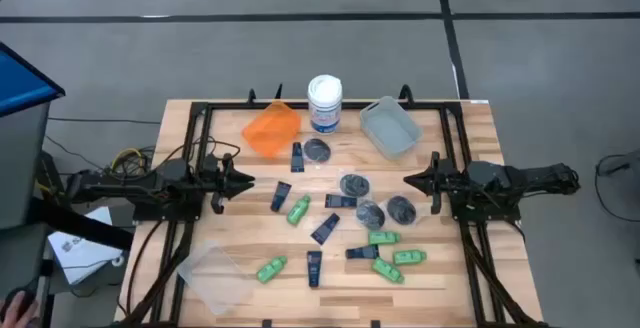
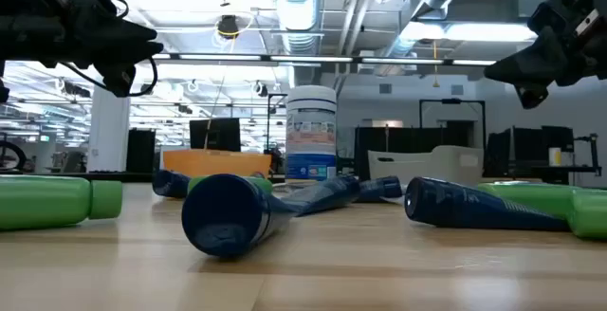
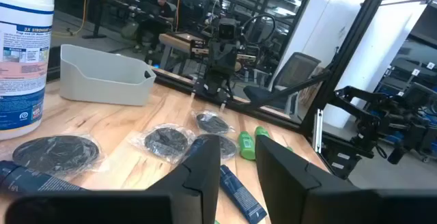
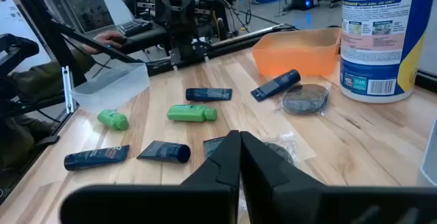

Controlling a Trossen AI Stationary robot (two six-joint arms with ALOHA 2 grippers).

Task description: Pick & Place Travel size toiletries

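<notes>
My left gripper [image 1: 245, 180] hangs over the desk's [image 1: 470, 268] left side, fingers slightly apart, holding nothing. My right gripper [image 1: 409, 180] hovers opposite, fingers pressed together, empty too. Between them the toiletries lie scattered: green bottles [image 1: 298, 209], navy tubes [image 1: 281, 196], flat dark discs in clear wrap. The white tub [image 1: 324, 103] stands behind.

Toiletries [image 1: 340, 223] clutter the worktop [image 1: 470, 268] middle between both tools. Along the far edge the orange bin [image 1: 271, 128], white tub [image 1: 324, 103] and grey bin [image 1: 389, 126] stand as obstacles. Bare wood lies open near the right edge.
</notes>
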